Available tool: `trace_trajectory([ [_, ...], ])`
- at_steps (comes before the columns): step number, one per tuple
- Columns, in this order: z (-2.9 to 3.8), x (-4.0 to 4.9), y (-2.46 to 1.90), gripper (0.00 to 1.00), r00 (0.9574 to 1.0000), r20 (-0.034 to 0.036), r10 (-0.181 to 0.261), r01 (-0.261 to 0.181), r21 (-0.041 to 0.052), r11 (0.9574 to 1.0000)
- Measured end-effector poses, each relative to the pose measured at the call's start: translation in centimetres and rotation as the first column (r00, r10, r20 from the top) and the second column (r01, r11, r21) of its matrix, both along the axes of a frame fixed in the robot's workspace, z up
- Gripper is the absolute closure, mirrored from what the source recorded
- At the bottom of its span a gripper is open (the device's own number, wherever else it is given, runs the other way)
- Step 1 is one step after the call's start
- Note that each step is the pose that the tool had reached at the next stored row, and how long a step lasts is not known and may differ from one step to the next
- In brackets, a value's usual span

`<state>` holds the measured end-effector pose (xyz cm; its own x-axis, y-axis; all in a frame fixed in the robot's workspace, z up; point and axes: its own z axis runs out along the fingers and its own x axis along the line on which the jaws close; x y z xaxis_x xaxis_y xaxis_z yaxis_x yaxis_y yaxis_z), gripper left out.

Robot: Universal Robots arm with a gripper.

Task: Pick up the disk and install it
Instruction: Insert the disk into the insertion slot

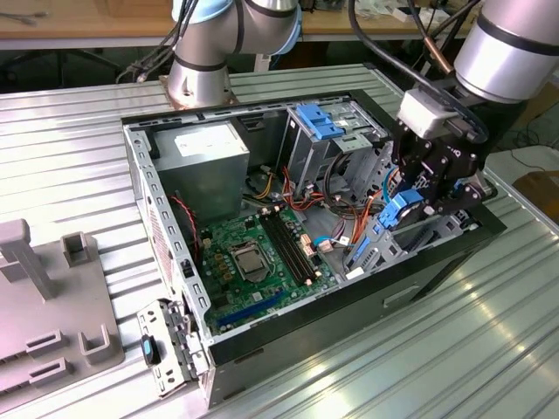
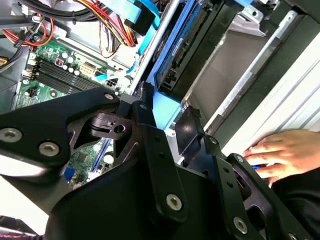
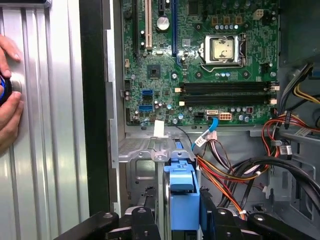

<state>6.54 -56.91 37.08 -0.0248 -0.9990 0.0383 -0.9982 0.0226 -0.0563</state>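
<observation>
The black two-finger gripper (image 1: 430,188) on the silver arm stands over the open black-and-grey metal computer case (image 1: 159,218), at the case's end on the exterior view's right. Its fingers (image 3: 216,226) are part open around the flat dark-grey disk with bright blue plastic rails (image 3: 183,195), one finger on each side, spread wider than the disk. The disk sits at the grey metal drive bay (image 3: 140,150), near the green motherboard (image 3: 200,55). A person's hand (image 3: 7,100) rests on the ribbed metal bench (image 3: 45,125) outside the case wall.
</observation>
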Motion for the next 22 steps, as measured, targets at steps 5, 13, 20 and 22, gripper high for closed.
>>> trace_trajectory([
  [5, 1.09, 0.0, 0.0, 0.56, 1.0, 0.0, 0.0, 0.0, 0.0001, 1.0],
  [13, 1.91, 0.0, 0.0, 0.56, 1.0, 0.0, 0.0, 0.0, 0.0009, 1.0],
  [20, 1.87, 2.02, 0.0, 0.76, 1.0, 0.0, 0.0, 0.0, 0.0009, 1.0],
  [22, 1.86, 2.5, 0.0, 0.82, 1.0, 0.0, 0.0, 0.0, 0.0009, 1.0],
])
